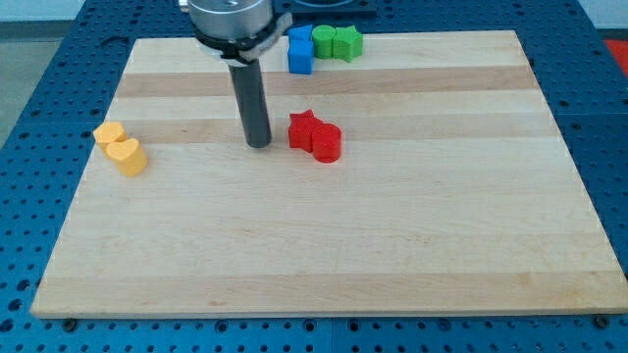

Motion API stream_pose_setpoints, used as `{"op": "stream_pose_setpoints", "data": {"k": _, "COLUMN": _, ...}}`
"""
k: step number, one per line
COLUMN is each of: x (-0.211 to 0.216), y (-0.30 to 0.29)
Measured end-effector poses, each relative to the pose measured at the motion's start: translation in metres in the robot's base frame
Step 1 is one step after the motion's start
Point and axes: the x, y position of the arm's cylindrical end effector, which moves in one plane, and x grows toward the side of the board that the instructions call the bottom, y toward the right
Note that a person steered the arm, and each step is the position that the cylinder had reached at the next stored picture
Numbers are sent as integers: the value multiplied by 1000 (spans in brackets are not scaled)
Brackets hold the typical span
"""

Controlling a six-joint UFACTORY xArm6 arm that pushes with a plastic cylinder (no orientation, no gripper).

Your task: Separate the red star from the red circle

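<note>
The red star (303, 127) lies near the middle of the wooden board (324, 245), touching the red circle (327, 143), which sits at its lower right. My tip (259, 145) rests on the board just to the left of the red star, a short gap away from it and not touching either red block.
Two blue blocks (300, 51) and two green blocks, one a star (346, 42), cluster at the view's top edge of the board. A yellow block (108, 133) and a yellow heart (129, 155) sit together at the view's left edge.
</note>
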Motion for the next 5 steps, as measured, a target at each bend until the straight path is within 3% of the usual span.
{"op": "stream_pose_setpoints", "data": {"k": 2, "x": -2, "y": 91}}
{"op": "stream_pose_setpoints", "data": {"k": 4, "x": -75, "y": 133}}
{"op": "stream_pose_setpoints", "data": {"k": 5, "x": -51, "y": 133}}
